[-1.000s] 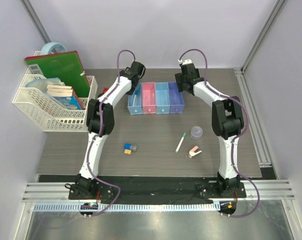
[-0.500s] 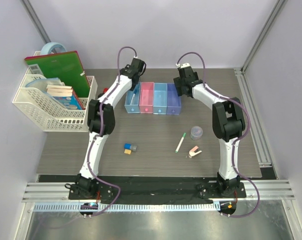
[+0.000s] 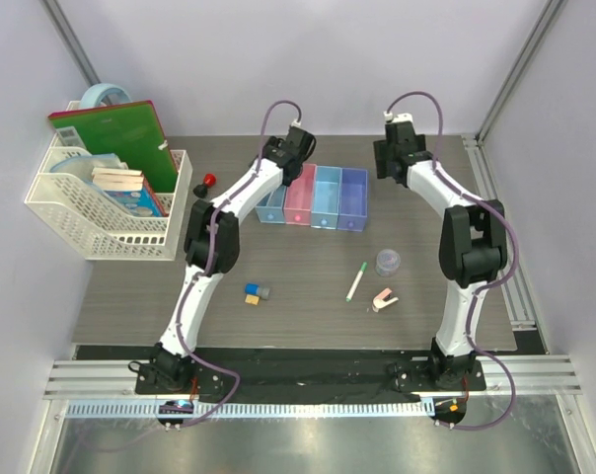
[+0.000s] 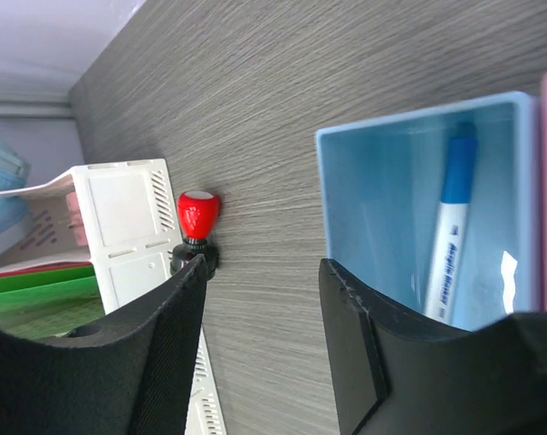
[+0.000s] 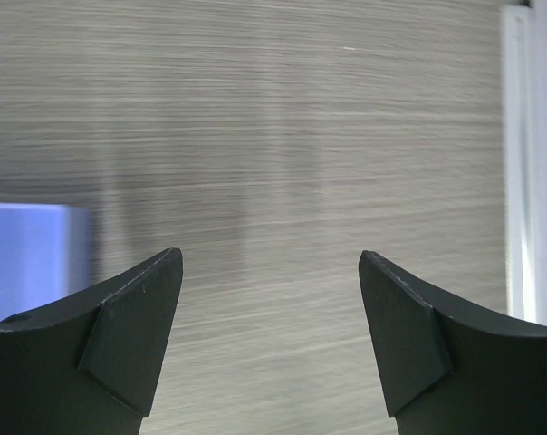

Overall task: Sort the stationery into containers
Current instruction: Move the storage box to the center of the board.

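- Table [image 3: 308, 267]: grey wood-grain top, bins toward its far middle.
- Basket [image 3: 81, 232]: white mesh, well left of bins, books standing in it.
- Bins [image 3: 325, 219]: four joined in a row, light blue, pink, light blue, purple, left to right.
- Left gripper [image 4: 264, 272]: over the left end of bins, jaws partly apart, nothing between them.
- Right gripper [image 5: 269, 263]: over bare table just right of bins, jaws wide, empty; the purple bin's edge shows at the left of its wrist view.
- Blue pen [image 4: 450, 236]: lying inside the leftmost light blue bin.
- Green-cap pen [image 3: 356, 281]: on table, near side of bins, below the purple end.
- Tub [image 3: 388, 262]: grey, round, near-right of bins, just right of the green-cap pen.
- Blocks [image 3: 256, 293]: yellow, blue and grey, touching, near side of bins, below the left end.
- Clip [image 3: 383, 299]: pink-white, near-right of bins, nearer than tub.
- Knob [image 3: 208, 180]: red top, black base, lying on its side, left of bins, beside basket.
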Controlling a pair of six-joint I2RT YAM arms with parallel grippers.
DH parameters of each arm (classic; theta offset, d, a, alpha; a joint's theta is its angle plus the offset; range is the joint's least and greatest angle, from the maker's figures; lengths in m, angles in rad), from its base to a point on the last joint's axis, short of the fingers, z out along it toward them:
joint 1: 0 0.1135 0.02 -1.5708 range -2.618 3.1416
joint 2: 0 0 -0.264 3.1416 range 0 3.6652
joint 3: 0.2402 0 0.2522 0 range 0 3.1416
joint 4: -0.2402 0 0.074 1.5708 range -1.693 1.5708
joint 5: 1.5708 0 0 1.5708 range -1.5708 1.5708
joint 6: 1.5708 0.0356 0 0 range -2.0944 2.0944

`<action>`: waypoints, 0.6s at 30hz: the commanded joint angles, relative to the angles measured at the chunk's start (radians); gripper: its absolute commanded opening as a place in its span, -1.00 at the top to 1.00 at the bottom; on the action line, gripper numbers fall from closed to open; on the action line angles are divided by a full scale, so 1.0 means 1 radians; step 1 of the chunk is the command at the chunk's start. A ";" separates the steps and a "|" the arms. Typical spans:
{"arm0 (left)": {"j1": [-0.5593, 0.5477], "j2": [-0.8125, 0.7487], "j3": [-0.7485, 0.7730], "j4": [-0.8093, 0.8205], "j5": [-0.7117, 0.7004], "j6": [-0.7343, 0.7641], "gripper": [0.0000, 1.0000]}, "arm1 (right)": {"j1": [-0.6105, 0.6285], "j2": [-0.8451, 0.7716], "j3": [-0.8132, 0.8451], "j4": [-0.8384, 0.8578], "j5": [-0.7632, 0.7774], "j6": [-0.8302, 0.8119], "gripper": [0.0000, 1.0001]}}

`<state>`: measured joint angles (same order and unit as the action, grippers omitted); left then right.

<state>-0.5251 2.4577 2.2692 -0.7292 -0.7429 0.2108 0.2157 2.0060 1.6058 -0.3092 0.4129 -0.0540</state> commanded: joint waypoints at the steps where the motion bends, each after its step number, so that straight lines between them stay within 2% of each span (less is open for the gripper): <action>1: -0.015 -0.074 0.001 0.039 -0.087 0.015 -0.09 | -0.039 -0.081 -0.040 0.013 -0.026 0.005 -0.69; 6: -0.029 -0.106 -0.039 0.088 -0.153 0.070 -0.10 | -0.053 -0.082 -0.086 0.013 -0.034 -0.003 -0.69; 12: -0.085 -0.069 -0.088 0.307 -0.366 0.289 -0.12 | -0.059 -0.070 -0.103 0.013 -0.046 0.013 -0.69; 18: -0.147 -0.046 -0.099 0.419 -0.407 0.380 -0.15 | -0.101 -0.084 -0.119 0.013 -0.065 0.023 -0.69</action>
<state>-0.6258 2.4275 2.1757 -0.4606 -1.0645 0.4877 0.1452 1.9636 1.4960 -0.3210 0.3614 -0.0483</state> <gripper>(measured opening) 0.571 0.845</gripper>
